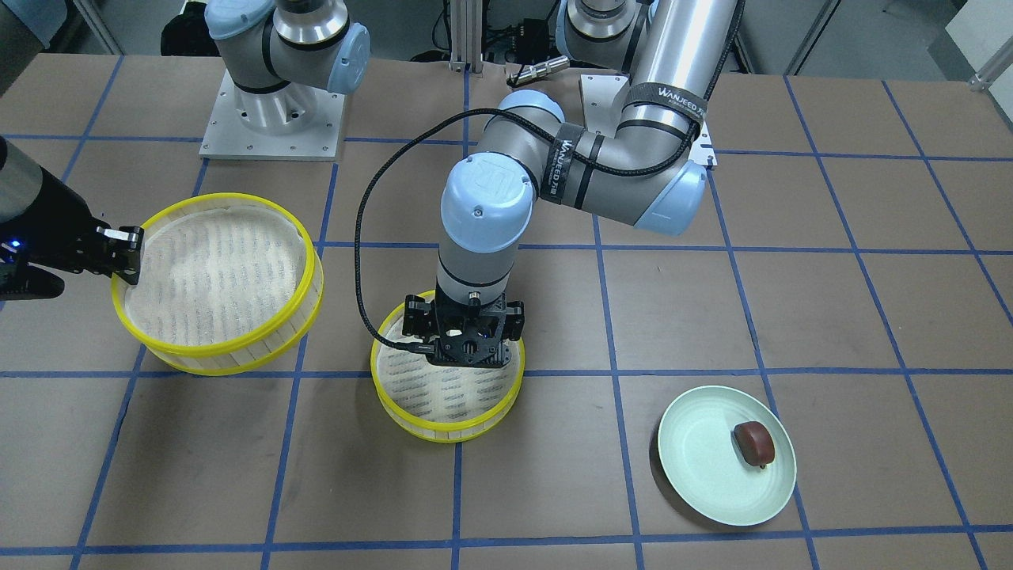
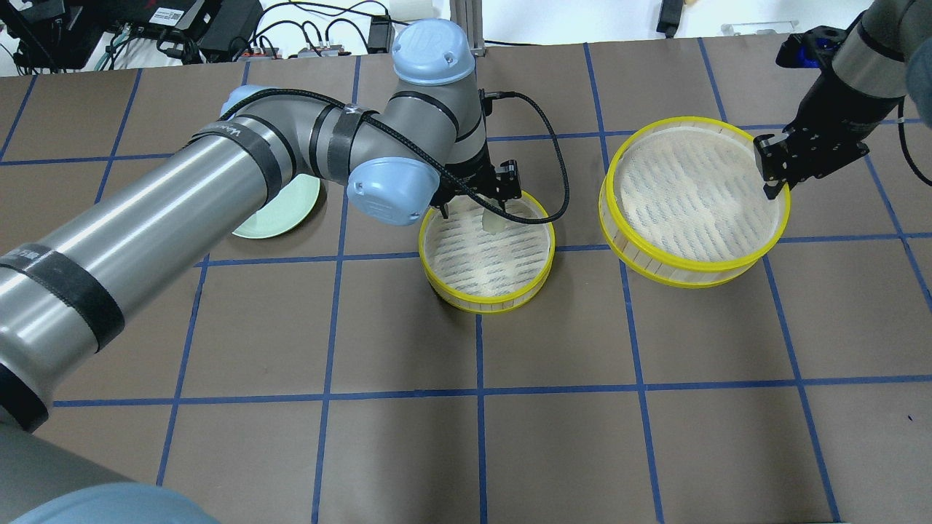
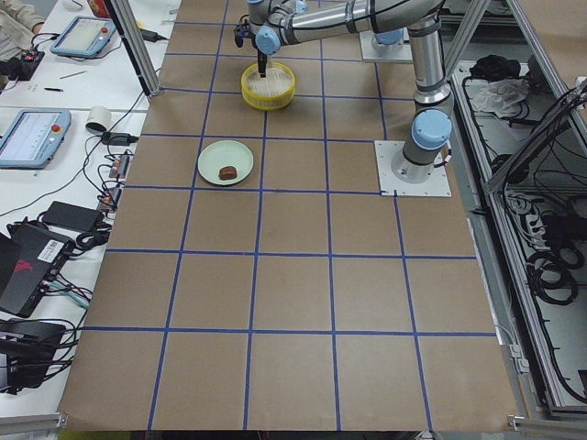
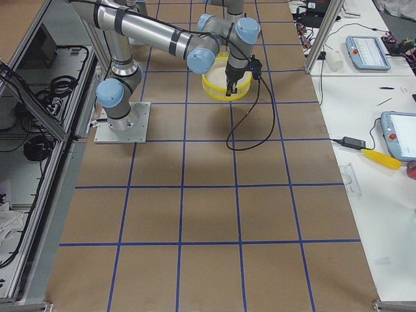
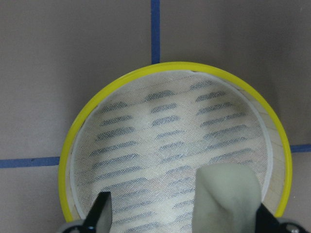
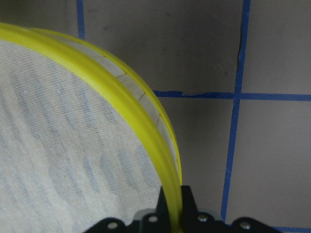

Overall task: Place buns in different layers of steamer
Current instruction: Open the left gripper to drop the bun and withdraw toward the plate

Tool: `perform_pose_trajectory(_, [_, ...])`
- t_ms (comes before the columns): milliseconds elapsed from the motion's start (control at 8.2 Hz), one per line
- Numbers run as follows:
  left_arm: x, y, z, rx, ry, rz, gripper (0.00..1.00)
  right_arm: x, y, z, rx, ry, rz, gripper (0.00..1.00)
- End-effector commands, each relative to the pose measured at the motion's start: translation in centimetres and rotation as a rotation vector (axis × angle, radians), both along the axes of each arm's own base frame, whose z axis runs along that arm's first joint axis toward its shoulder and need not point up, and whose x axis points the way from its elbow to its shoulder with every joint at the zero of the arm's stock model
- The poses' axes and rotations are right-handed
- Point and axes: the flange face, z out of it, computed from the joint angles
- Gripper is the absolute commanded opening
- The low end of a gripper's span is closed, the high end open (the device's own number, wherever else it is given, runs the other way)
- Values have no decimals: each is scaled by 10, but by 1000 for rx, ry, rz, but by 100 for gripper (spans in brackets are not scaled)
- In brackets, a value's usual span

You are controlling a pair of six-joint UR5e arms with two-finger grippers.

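The cream-white bun (image 5: pixel 226 199) is still above the mesh of the smaller steamer layer (image 5: pixel 73 141) mid-table, also seen in the overhead view (image 2: pixel 494 220). My left gripper (image 5: pixel 182 218) hangs over that layer (image 1: pixel 443 434), open, with the bun against one finger only. The dark reddish-brown bun (image 1: pixel 753 443) lies on the pale green plate (image 1: pixel 696 475). My right gripper (image 2: pixel 770 185) is shut on the yellow rim of the larger steamer layer (image 2: pixel 692 266). The rim runs between its fingers in the right wrist view (image 6: pixel 146 121).
The plate (image 2: pixel 280 218) is partly hidden behind my left arm in the overhead view. The brown table has blue tape grid lines. The two arm bases (image 1: pixel 273 119) stand at the robot's side of the table.
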Motion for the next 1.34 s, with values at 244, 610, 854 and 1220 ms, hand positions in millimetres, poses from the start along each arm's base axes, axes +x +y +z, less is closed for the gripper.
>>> perform_pose_trajectory(244, [3, -2, -13, 15, -29, 14, 58, 1, -1, -1, 1, 1, 0, 0])
perform_pose_trajectory(610, [4, 1, -22, 30, -31, 6, 84, 2, -1, 1, -5, 2, -6, 0])
perform_pose_trajectory(854, [5, 1, -4, 3, -25, -1, 84, 2, -1, 1, -5, 0, -7, 0])
perform_pose_trajectory(1220, [83, -31, 38, -33, -19, 63, 85, 18, -6, 2, -31, 13, -36, 0])
